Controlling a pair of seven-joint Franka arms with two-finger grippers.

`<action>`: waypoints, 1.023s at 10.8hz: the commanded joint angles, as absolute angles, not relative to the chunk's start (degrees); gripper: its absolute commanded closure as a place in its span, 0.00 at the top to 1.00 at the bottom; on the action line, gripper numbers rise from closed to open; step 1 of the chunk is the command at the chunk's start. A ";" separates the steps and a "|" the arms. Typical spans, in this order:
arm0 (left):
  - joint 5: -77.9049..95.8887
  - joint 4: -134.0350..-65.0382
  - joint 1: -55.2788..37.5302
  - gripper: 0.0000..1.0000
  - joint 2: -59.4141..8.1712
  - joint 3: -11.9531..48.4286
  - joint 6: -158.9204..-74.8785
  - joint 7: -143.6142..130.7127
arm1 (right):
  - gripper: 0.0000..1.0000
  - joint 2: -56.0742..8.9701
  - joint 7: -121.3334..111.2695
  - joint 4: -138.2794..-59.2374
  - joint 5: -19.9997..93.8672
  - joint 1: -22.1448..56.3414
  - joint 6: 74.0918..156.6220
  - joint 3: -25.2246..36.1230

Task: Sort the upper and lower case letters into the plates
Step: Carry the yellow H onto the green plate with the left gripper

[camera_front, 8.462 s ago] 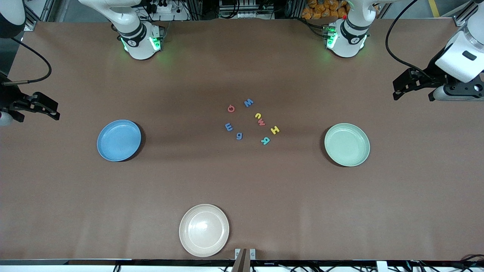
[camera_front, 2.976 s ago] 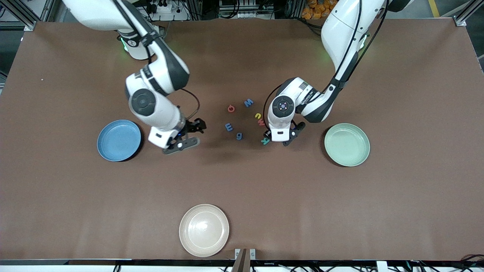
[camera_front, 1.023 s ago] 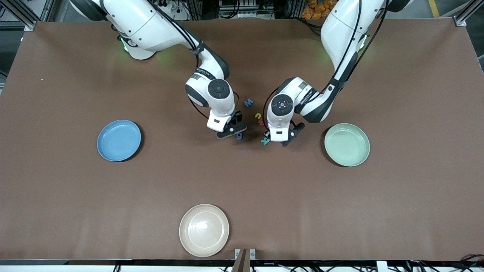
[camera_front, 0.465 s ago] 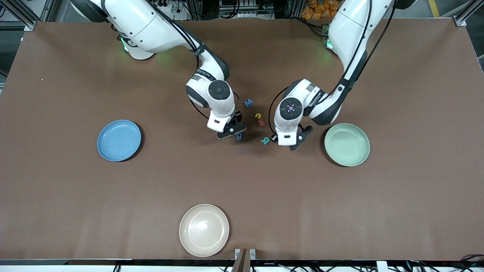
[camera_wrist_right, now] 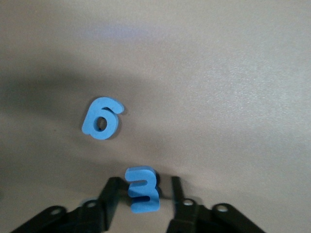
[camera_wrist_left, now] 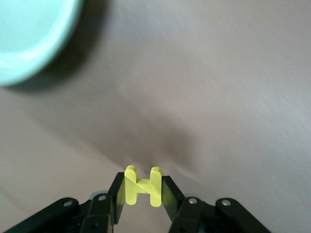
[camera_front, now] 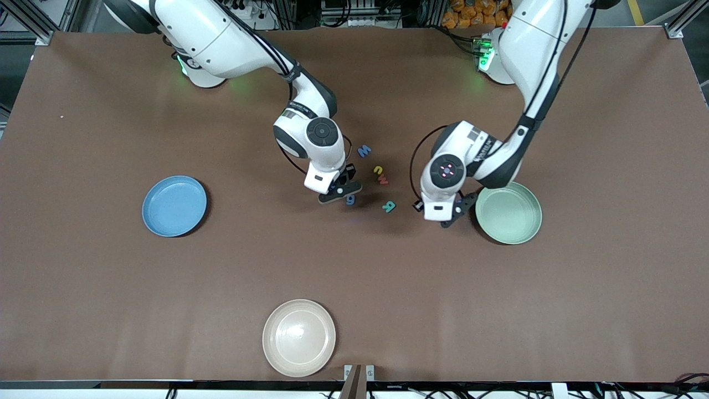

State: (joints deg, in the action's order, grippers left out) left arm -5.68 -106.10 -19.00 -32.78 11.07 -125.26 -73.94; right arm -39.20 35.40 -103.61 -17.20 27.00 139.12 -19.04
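Beside the mint green plate (camera_front: 508, 213), the left gripper (camera_wrist_left: 142, 199) pinches a yellow H (camera_wrist_left: 142, 186) in the air. Toward the blue plate (camera_front: 174, 205), the right gripper (camera_wrist_right: 142, 201) has its fingers around a blue E (camera_wrist_right: 142, 190) on the worktop (camera_front: 354, 266) — maybe not squeezing yet. Other letters — a blue g (camera_wrist_right: 101, 119), a teal one (camera_front: 389, 206) — lie between.

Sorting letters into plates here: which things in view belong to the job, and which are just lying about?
Part of the job: blue plate, green plate, yellow H in the left gripper, blue E between the right gripper fingers, other loose letters.

Lying about: beige plate.
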 commanded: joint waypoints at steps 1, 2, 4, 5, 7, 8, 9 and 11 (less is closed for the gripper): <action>-7.29 -106.96 -13.64 0.24 -31.20 11.34 -122.96 -66.66 | 0.35 -39.99 38.14 -102.74 -18.81 27.33 139.31 -19.25; -7.82 -106.96 -12.49 0.24 -30.59 11.08 -122.78 -64.62 | 0.29 -39.99 38.14 -102.74 -18.81 27.33 139.31 -19.25; -8.09 -106.96 -8.11 0.24 -29.36 11.07 -120.94 -58.22 | 0.13 -39.64 38.14 -102.74 -18.55 27.07 139.13 -19.16; -8.09 -107.22 -7.30 0.22 -29.44 10.90 -120.68 -56.88 | 0.09 -39.29 38.14 -102.74 -18.28 26.81 138.96 -19.16; -11.84 -108.54 -5.01 0.18 -29.53 11.07 -120.59 -56.43 | 0.06 -37.37 37.62 -102.74 -17.85 25.58 138.34 -19.16; -12.21 -108.72 -5.01 0.24 -29.88 11.07 -120.59 -56.43 | 0.06 -36.05 37.36 -102.92 -17.32 24.45 137.12 -19.16; -12.22 -108.63 -5.01 0.99 -29.97 11.07 -120.59 -56.95 | 0.05 -34.82 37.18 -102.83 -16.01 23.48 134.15 -19.16; -12.22 -108.72 -5.27 1.00 -29.88 11.34 -120.59 -57.39 | 0.00 -31.39 35.17 -102.92 -11.97 20.50 128.26 -19.16</action>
State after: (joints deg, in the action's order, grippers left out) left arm -10.66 -108.15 -5.15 -30.69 10.90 -121.08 -56.96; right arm -35.34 36.52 -101.59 -14.93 22.90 132.16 -18.72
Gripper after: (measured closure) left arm 0.414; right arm 0.727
